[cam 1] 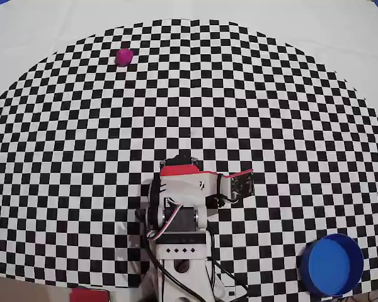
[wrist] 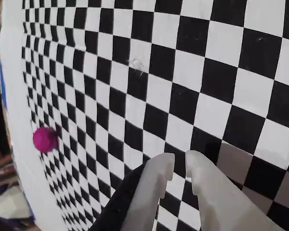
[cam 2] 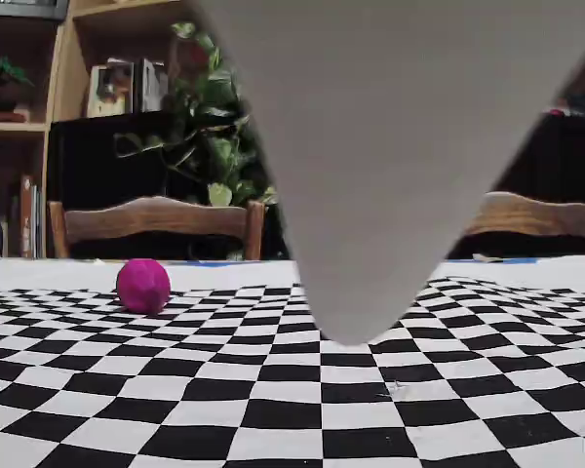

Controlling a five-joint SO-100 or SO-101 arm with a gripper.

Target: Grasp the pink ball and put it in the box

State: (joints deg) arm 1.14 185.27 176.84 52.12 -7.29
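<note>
The pink ball (cam 1: 124, 57) lies on the checkered mat at the far left in the overhead view. It also shows in the wrist view (wrist: 45, 139) at the left and in the fixed view (cam 2: 143, 285). The blue round box (cam 1: 332, 264) stands at the near right corner, empty. My arm (cam 1: 189, 189) is folded near the front middle, far from both. My gripper (wrist: 179, 161) has pale jaws nearly together with a thin gap, holding nothing, above the mat. The box is out of the wrist and fixed views.
The checkered mat (cam 1: 239, 94) ends in plain white cloth at the far edge. In the fixed view a large pale wedge (cam 2: 370, 146) close to the camera blocks the middle. Wooden chairs (cam 2: 156, 219), a plant and shelves stand behind the table.
</note>
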